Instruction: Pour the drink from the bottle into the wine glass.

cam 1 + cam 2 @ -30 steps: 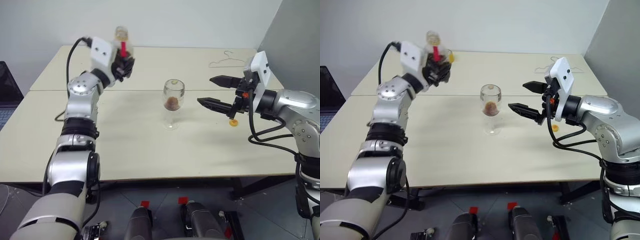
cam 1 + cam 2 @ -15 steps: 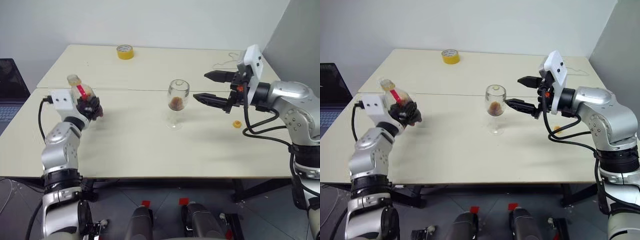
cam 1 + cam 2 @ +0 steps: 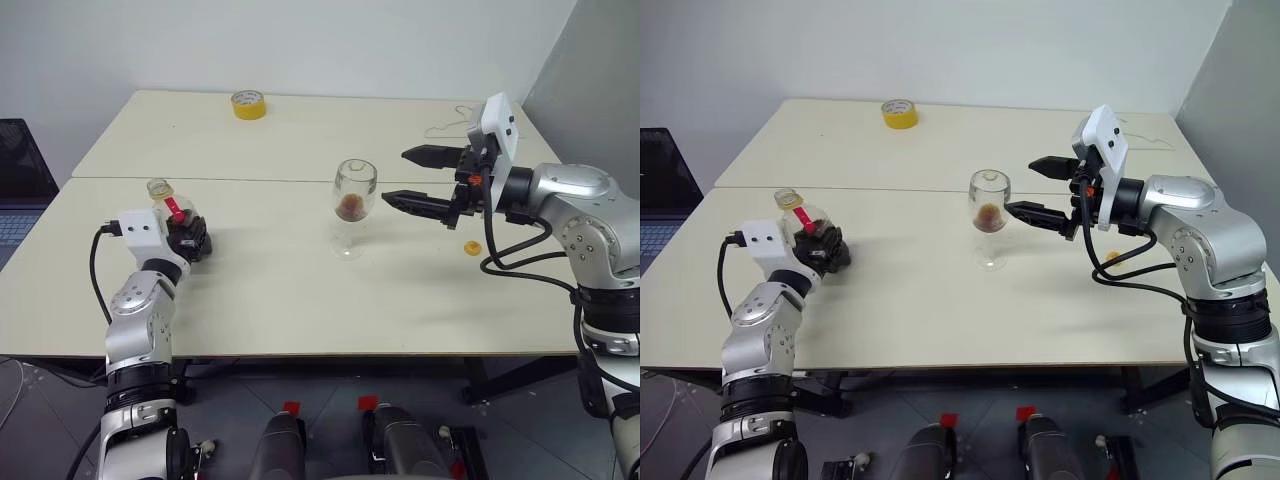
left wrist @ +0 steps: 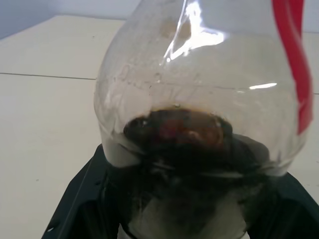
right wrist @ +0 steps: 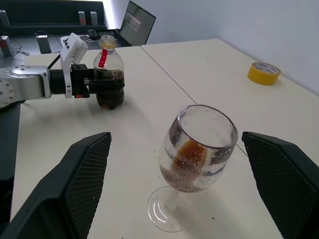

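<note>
No readable text, brand, number or sign in any view. Red label strip on bottle [image 5: 107, 70] neck: plain, no lettering legible. Yellow tape roll [image 3: 248, 103] at far side of table: no print legible. Laptop screen [image 5: 137, 22] at left of scene: content too small to read.
</note>
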Controlling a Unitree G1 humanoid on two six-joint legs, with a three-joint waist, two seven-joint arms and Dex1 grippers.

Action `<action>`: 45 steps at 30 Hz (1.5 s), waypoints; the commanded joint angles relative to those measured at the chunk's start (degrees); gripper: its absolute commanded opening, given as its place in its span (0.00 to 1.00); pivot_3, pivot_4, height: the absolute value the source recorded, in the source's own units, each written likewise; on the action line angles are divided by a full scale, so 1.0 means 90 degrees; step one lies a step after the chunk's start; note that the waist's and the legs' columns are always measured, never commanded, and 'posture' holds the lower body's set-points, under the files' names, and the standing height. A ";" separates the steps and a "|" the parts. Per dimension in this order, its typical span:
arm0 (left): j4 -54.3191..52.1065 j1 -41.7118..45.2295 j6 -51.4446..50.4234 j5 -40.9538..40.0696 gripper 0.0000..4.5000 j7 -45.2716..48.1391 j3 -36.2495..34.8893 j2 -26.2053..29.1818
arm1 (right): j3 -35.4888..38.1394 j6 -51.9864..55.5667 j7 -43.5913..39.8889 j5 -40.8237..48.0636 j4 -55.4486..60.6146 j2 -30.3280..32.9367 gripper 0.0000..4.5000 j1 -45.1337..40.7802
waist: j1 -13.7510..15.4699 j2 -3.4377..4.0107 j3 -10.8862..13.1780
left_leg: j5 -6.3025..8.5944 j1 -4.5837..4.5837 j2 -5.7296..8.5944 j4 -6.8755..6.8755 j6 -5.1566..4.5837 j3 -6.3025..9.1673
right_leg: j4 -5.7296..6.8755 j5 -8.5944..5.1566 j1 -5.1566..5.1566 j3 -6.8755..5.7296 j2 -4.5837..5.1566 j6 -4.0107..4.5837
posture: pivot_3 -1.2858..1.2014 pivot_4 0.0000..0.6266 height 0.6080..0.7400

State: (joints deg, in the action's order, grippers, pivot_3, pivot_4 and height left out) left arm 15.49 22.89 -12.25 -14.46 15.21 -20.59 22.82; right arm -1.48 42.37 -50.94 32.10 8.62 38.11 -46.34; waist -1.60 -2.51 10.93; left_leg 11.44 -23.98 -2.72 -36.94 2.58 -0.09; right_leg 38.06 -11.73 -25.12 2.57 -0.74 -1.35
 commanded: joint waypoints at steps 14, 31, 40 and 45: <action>-0.0200 -0.0129 0.0057 -0.0035 0.99 0.0026 0.0018 0.0126 | 0.0107 -0.0105 -0.0021 -0.0055 0.0154 0.0033 1.00 -0.0158 | -0.0007 0.0000 0.0000 | 0.0000 0.0005 -0.0001 0.0008 0.0000 -0.0003 | -0.0006 -0.0011 0.0002 0.0001 0.0000 0.0018 | 0.52 0.24 1.00; -0.2081 -0.0368 -0.1059 -0.0511 0.99 0.0401 -0.0110 0.0805 | 0.0061 -0.0172 -0.0158 -0.0214 0.0098 -0.0015 1.00 -0.0117 | -0.0012 0.0001 0.0000 | 0.0000 0.0003 -0.0002 0.0013 0.0000 -0.0004 | -0.0011 -0.0021 -0.0002 0.0001 0.0001 0.0035 | 0.52 0.24 1.00; -0.2521 -0.0070 -0.1525 -0.0715 0.99 0.0450 -0.0427 0.1386 | 0.0065 -0.0211 -0.0192 -0.0237 0.0069 -0.0017 1.00 -0.0109 | -0.0016 0.0001 0.0001 | 0.0000 0.0002 -0.0003 0.0013 0.0000 -0.0003 | -0.0013 -0.0023 -0.0006 0.0000 0.0000 0.0038 | 0.52 0.24 1.00; -0.2506 0.0369 -0.1614 -0.0845 0.99 0.0602 -0.0554 0.1839 | 0.0110 -0.0239 -0.0201 -0.0212 0.0047 -0.0026 1.00 -0.0109 | -0.0013 0.0001 0.0001 | 0.0000 -0.0002 -0.0003 0.0016 0.0000 -0.0003 | -0.0016 -0.0023 -0.0008 -0.0001 0.0000 0.0038 | 0.52 0.24 1.00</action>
State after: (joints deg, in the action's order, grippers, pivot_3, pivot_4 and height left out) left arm -4.22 24.35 -26.57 -20.54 20.04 -23.87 37.82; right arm -1.80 41.58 -52.43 30.21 8.60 37.73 -46.29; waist -1.72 -2.50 10.94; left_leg 11.44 -24.00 -2.75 -36.79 2.58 -0.12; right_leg 37.90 -11.94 -25.19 2.57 -0.74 -1.00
